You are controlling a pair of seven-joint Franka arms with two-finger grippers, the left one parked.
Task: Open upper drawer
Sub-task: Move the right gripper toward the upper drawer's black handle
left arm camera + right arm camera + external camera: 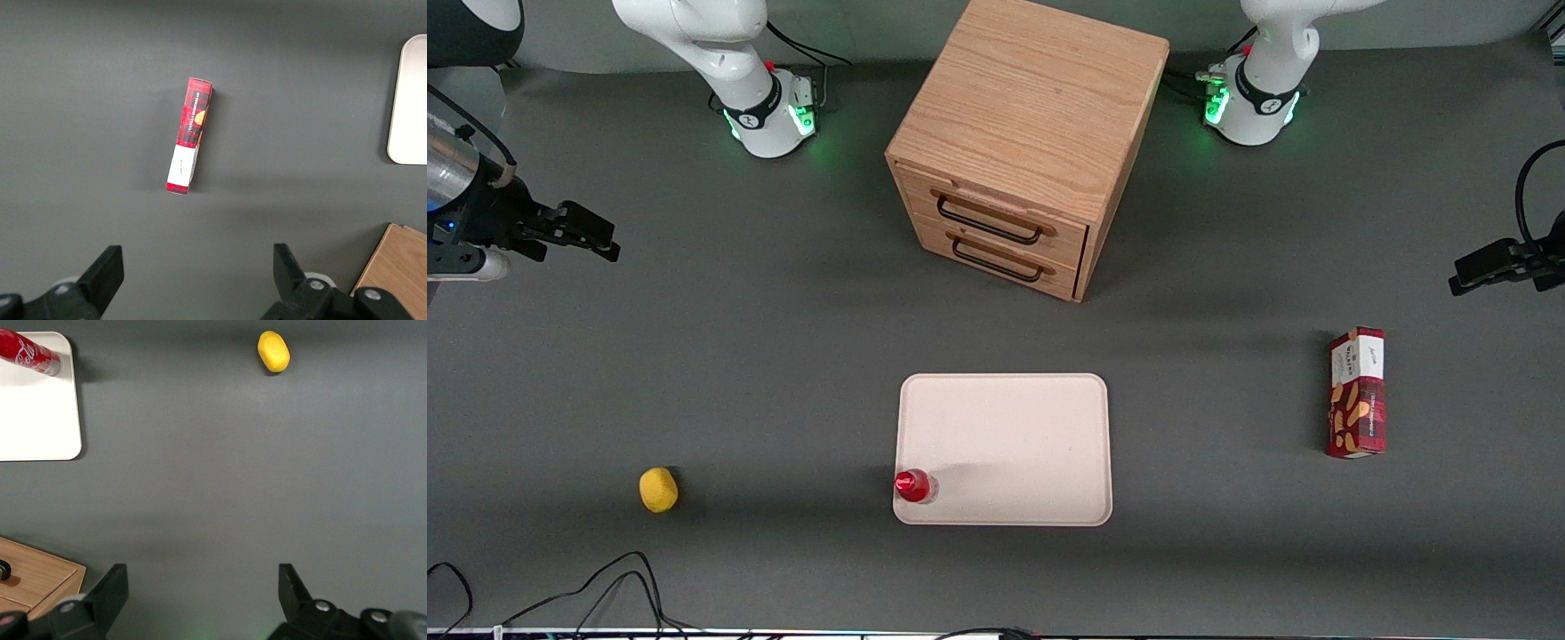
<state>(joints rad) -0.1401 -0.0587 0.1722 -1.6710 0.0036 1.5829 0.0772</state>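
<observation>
The upper drawer point(996, 216) sits shut, flush in the oak cabinet point(1032, 116), its black bar handle point(989, 222) just above the lower drawer point(996, 259). The cabinet stands on the grey table point(783, 356), at twelve o'clock from the white tray point(1005, 449). The tool point(596, 238) hangs above the table toward the working arm's end, fingers spread wide and holding nothing. A red can point(913, 485) stands on the tray's corner at about seven o'clock. A lemon point(658, 490) lies apart, a snack box point(1357, 392) toward the parked arm's end.
</observation>
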